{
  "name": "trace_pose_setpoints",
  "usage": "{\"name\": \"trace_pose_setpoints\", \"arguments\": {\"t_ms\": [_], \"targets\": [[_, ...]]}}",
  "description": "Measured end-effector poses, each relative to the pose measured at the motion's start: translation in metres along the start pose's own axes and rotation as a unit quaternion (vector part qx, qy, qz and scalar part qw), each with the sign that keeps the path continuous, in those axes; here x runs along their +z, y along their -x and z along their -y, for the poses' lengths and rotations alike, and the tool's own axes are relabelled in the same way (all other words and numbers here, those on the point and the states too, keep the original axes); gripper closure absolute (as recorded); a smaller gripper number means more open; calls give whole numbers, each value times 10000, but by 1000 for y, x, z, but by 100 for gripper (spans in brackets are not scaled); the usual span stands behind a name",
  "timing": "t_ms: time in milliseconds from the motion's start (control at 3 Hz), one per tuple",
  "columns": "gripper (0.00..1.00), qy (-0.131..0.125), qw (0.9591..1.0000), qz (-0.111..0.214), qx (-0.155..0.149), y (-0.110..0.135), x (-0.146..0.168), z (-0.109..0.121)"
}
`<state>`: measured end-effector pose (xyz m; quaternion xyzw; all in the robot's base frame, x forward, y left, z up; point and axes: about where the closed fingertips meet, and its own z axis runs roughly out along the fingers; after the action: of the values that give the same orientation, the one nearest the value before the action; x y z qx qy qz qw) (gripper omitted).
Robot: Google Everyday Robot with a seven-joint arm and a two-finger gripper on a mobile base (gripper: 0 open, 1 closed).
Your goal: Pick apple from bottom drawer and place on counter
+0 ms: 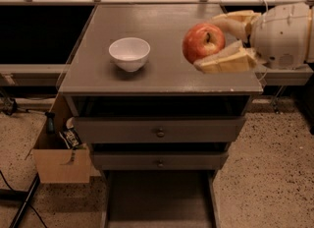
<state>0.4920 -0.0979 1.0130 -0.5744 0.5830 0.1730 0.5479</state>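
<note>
Camera view: end effector (210,44) around apple (202,43) over counter (164,72), near white bowl (129,61).

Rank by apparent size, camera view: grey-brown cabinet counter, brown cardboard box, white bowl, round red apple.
1. flat grey-brown counter
2. brown cardboard box
3. round white bowl and round red apple: alike. The apple, held by the gripper over the counter's right side, may be nearer the camera.
</note>
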Motion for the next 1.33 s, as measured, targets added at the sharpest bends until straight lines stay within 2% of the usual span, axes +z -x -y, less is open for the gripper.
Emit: {"name": "trace_pose_setpoints", "arguments": {"t_ms": [333,667,1000,1333], "targets": [[100,33,10000,17,-33,2,3,-4],[100,-26,9999,75,119,-6,8,-18],[100,-47,9996,109,270,-20,20,-22],[100,-60,9992,58,384,-38,32,-9]]}}
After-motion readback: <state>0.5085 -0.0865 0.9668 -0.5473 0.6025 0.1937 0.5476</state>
